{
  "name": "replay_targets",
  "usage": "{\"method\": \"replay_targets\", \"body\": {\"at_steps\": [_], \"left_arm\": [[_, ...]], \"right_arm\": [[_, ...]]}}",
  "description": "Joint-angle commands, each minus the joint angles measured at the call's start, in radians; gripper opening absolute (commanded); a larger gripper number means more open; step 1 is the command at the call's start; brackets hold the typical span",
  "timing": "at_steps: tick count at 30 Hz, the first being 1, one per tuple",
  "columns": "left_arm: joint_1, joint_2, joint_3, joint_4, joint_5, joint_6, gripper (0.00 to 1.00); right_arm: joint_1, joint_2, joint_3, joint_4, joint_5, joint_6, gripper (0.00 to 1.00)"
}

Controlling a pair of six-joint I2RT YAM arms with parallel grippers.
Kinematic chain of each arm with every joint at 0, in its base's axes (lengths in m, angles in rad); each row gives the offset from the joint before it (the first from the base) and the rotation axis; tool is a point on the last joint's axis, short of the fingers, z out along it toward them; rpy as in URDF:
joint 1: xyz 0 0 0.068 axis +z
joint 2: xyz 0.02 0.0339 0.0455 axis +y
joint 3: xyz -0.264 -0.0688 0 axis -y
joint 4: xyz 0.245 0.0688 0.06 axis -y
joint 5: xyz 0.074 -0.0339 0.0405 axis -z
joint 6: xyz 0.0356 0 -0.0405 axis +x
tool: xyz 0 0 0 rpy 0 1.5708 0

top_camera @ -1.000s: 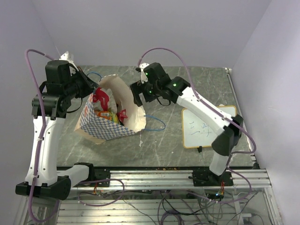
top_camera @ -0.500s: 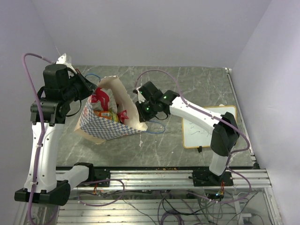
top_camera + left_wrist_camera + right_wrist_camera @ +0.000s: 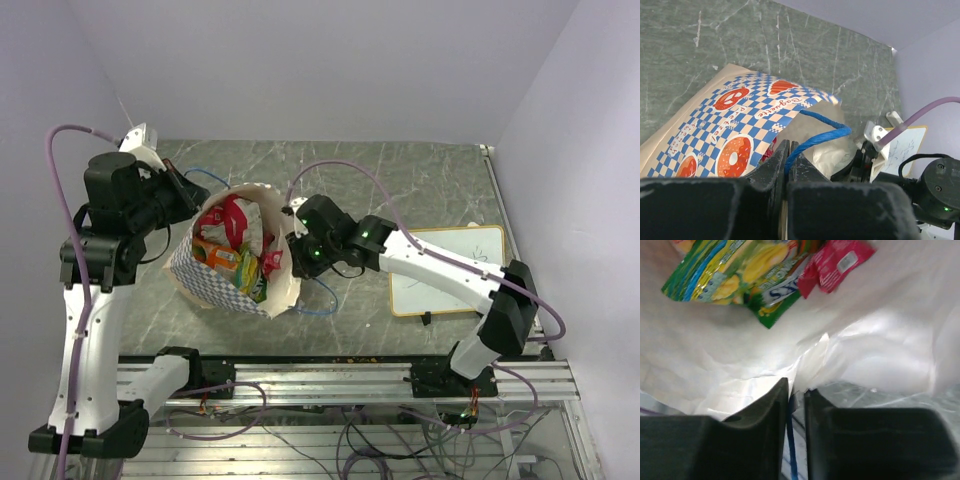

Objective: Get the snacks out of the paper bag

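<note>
The top camera sits high up behind the arms. It looks down on the whole tabletop [image 3: 420, 180] from far off. The left wrist camera sits just behind the left hand [image 3: 788, 150] and looks out past it. It is close to the outside of the bag [image 3: 730, 130], with tabletop beyond. The right wrist camera sits just behind the right hand [image 3: 796, 390] and looks into the bag from very near. All three views share the bag.

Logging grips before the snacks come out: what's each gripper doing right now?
Left gripper: closed on the paper bag's blue string handle.
Right gripper: closed on the paper bag's rim.
</note>
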Motion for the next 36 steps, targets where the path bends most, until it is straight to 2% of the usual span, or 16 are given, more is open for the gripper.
{"method": "replay_targets", "body": {"at_steps": [1,5,7,9,15,24,36], "left_arm": [[0.000,-0.046,-0.001,0.031,0.050,-0.020,0.07],[0.000,-0.027,-0.006,0.033,0.051,-0.068,0.07],[0.000,-0.021,-0.007,0.041,0.056,-0.088,0.07],[0.000,-0.015,-0.003,0.042,0.060,-0.096,0.07],[0.000,-0.003,0.017,0.017,0.048,-0.084,0.07],[0.000,-0.044,-0.030,0.038,0.047,-0.160,0.07],[0.000,-0.048,-0.046,0.028,0.046,-0.183,0.07]], "right_arm": [[-0.013,-0.057,0.037,-0.048,0.231,0.003,0.28],[-0.021,-0.082,0.118,-0.067,0.313,-0.074,0.52],[-0.019,-0.108,0.124,-0.016,0.283,-0.132,0.63],[-0.018,-0.126,0.116,0.064,0.223,-0.179,0.70],[-0.014,-0.048,0.164,0.259,-0.005,-0.226,0.70],[0.032,0.171,0.288,0.300,-0.038,-0.194,0.67],[0.095,0.280,0.250,0.371,-0.028,-0.194,0.77]]}}
